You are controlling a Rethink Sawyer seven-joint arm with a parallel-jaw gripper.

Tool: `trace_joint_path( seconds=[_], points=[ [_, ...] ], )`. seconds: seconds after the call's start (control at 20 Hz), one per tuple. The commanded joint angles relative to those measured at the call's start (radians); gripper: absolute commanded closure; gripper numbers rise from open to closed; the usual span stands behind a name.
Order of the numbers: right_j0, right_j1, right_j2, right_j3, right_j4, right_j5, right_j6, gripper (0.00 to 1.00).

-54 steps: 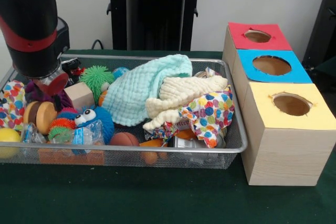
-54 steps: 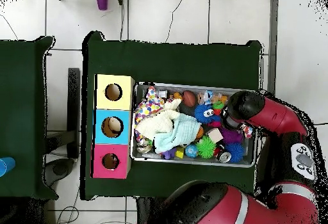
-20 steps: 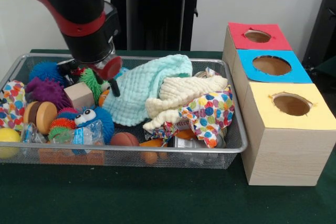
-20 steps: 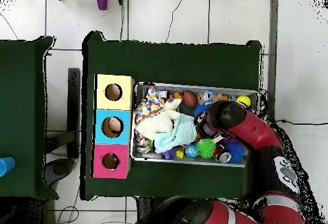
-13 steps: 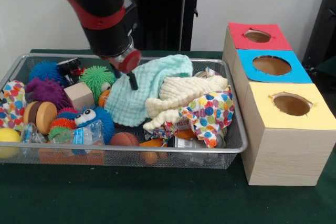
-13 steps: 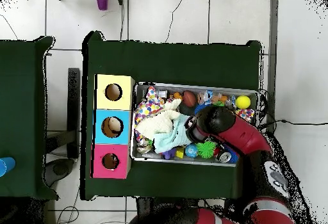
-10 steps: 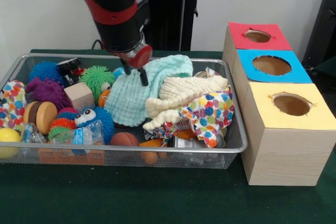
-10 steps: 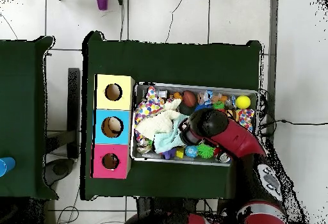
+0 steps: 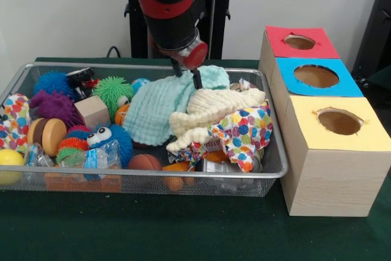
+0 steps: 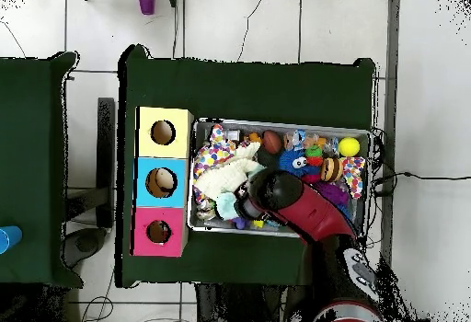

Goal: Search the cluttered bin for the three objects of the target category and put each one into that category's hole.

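- Front view: the gripper (image 9: pixel 187 77) has moved across the bin (image 9: pixel 269 151) and now hangs open over the mint cloth (image 9: pixel 162 108).
- It holds nothing; a cloth grab looks next.

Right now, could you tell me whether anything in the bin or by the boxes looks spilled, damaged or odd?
Nothing has spilled. The only oddity is the boxes' holes, whose edges look ragged. The cloths lie heaped in the bin.
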Motion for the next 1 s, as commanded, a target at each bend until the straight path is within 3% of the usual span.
trace_joint_path(
  seconds=[0.05, 0.3, 0.55, 0.85, 1.0],
  points=[
    [0.035, -0.032, 0.077, 0.135, 0.104, -0.068, 0.261, 0.00],
    [0.019, 0.012, 0.112, 0.149, 0.136, -0.147, 0.208, 0.00],
    [0.031, -0.009, 0.093, 0.142, 0.141, -0.099, 0.203, 0.00],
    [0.005, 0.099, 0.104, 0.084, 0.119, -0.205, 0.160, 0.00],
    [0.000, 0.109, 0.081, 0.057, 0.094, -0.189, 0.143, 0.00]
  ],
)
